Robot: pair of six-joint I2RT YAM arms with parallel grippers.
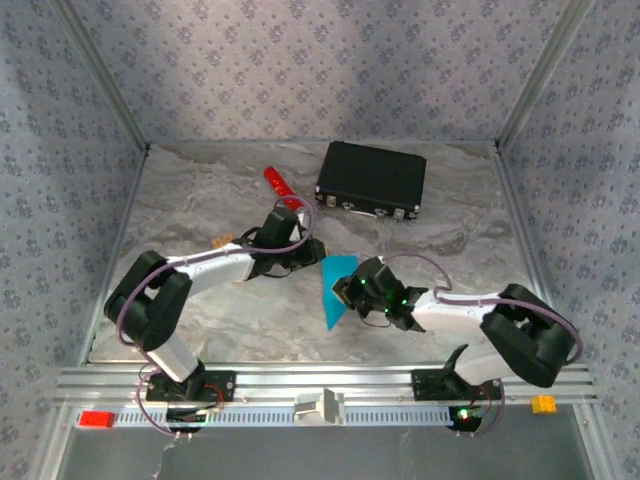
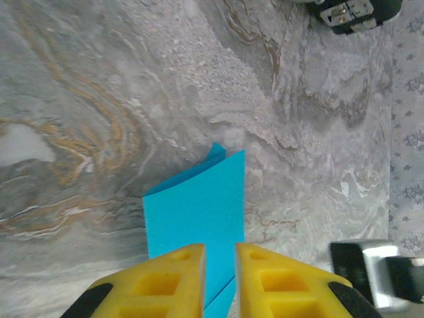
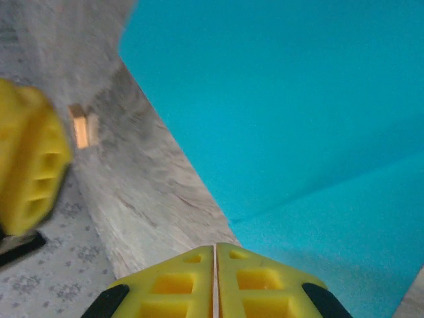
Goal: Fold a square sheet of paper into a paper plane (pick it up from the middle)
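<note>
Where the left gripper (image 2: pixel 220 250) hangs over the sheet of paper (image 2: pixel 199 205), its two yellow fingers (image 2: pixel 169 281) stand a narrow gap apart. The blue sheet shows through that gap, so the gripper is slightly open and not clamped. It is not clear whether either finger touches the sheet.

The right gripper (image 3: pixel 215 248) is nearly closed. Its yellow fingers (image 3: pixel 173 283) are parted by only a thin gap. The sheet spreads out directly ahead of the fingertips and runs under the right-hand finger. The pictures do not show whether any paper is pinched between them.

The sheet is folded. The left wrist view shows a second layer peeking out at its far corner, and the right wrist view shows a straight crease across it.

The sheet rests on the bench (image 1: pixel 200 200), on the near side of the black case (image 1: pixel 372 180) and well apart from it. Seen from the case, the left gripper is at the near left and the right gripper directly to the near side, with the sheet between them.

A red cylinder (image 1: pixel 279 187) lies on the bench just to the left of the case.
</note>
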